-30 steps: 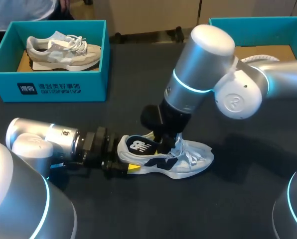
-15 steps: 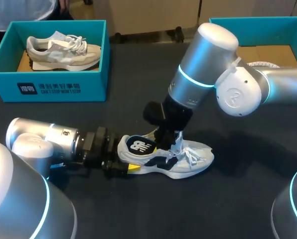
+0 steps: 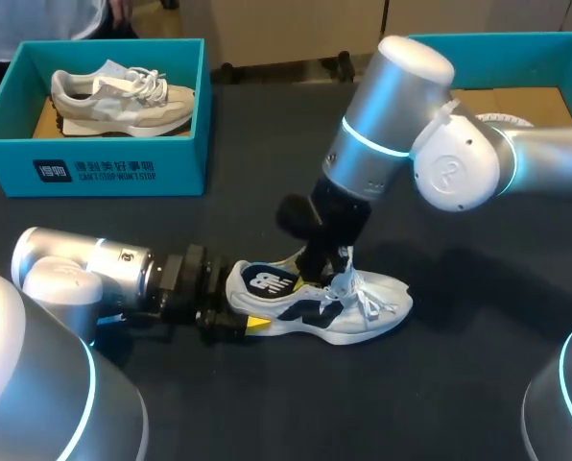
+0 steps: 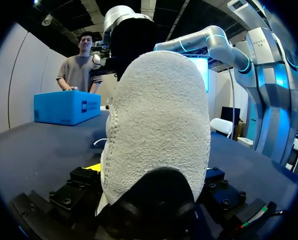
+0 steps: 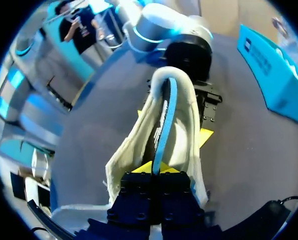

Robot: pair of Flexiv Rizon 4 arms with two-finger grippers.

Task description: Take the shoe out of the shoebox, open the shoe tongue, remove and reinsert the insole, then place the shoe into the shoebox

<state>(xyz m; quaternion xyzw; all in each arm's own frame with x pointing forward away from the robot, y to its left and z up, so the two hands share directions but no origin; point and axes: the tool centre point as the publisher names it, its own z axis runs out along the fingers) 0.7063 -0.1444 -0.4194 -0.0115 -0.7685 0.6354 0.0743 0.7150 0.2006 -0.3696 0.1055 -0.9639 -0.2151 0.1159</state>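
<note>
A pale blue and white shoe [image 3: 363, 312] lies on its sole mid-table, toe to the right. My left gripper [image 3: 236, 319] comes in from the left, and its wide-set fingers press both sides of the heel [image 4: 159, 125]. From above, my right gripper [image 3: 317, 277] reaches into the shoe's mouth. It is shut on the front of the navy insole [image 3: 267, 281]. In the right wrist view the insole [image 5: 164, 117] stands on edge, running from my right gripper [image 5: 157, 174] toward the heel. The teal shoebox [image 3: 440, 43] at the back right is partly hidden by my right arm.
A second teal box [image 3: 113, 168] at the back left holds a beige shoe [image 3: 123, 96]. Dark table surface lies open in front of the shoe and to its right.
My right gripper's fingers have closed onto the insole, and that arm has tilted slightly. The left arm and the shoe have stayed where they were.
</note>
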